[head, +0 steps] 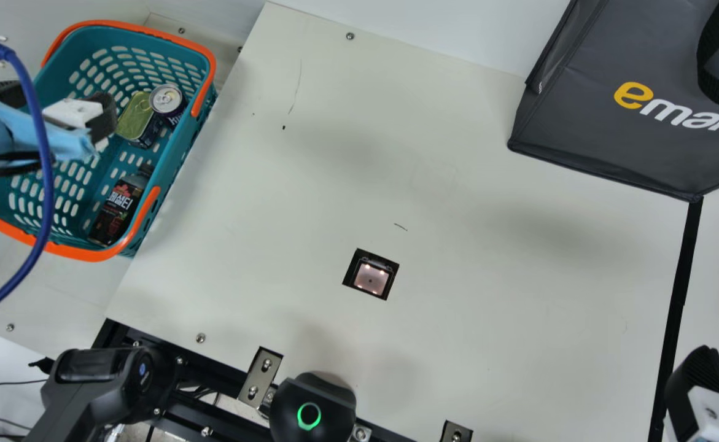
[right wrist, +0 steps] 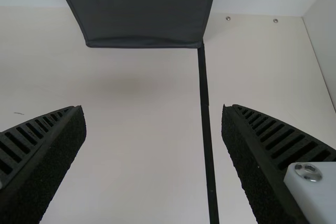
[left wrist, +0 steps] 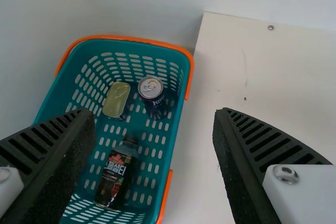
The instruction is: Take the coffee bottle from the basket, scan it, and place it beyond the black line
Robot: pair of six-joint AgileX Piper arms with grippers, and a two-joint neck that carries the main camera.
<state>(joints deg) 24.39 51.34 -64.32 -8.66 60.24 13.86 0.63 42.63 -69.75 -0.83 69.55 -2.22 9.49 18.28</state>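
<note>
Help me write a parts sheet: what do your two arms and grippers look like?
My left gripper and right gripper have black ribbed fingers on white mounts with metal screws. The left arm also has light-blue wrapping, black cords and a thick blue cable.

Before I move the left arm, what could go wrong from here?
The coffee bottle lies close to one side of the basket, so the left end effector may knock the orange rim going down. The blue cable crosses over the basket in the main view and could snag.
</note>
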